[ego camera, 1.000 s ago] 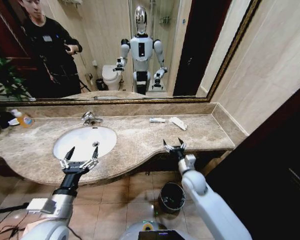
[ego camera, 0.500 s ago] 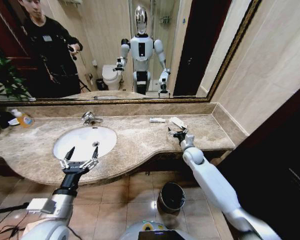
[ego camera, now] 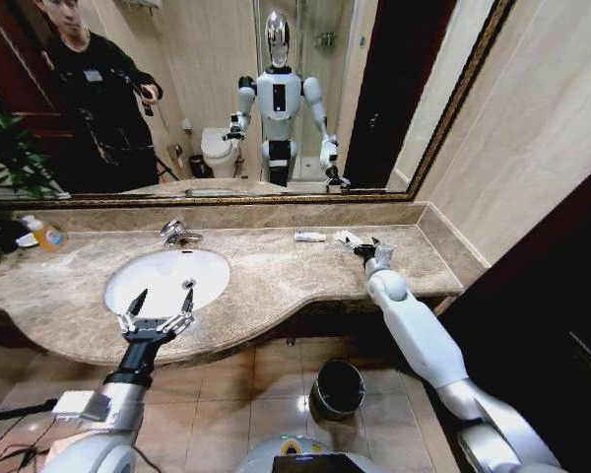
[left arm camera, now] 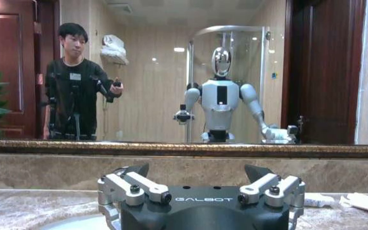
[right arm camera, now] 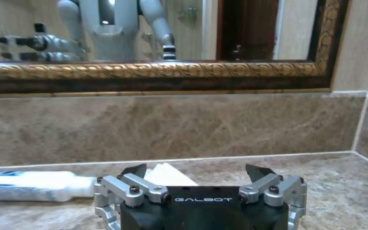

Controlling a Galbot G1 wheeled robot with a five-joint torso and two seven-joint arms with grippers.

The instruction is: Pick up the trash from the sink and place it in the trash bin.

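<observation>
A white tube (ego camera: pixel 309 236) and a white sachet (ego camera: pixel 346 237) lie near the back edge of the marble counter (ego camera: pixel 276 276), toward its right end, just apart from each other. An orange bottle (ego camera: pixel 45 235) stands at the counter's back left corner, a chrome tap (ego camera: pixel 176 234) behind the sink (ego camera: pixel 167 280). The bin (ego camera: pixel 338 388) sits on the floor below the counter's front edge. The right gripper (ego camera: pixel 372 246) reaches over the counter just beside the sachet, fingers spread, holding nothing; in the right wrist view the sachet (right arm camera: pixel 166 173) shows between its fingertips and the tube (right arm camera: pixel 37 186) lies off to one side. The left gripper (ego camera: pixel 161 304) hangs over the sink's front rim, spread wide and empty.
</observation>
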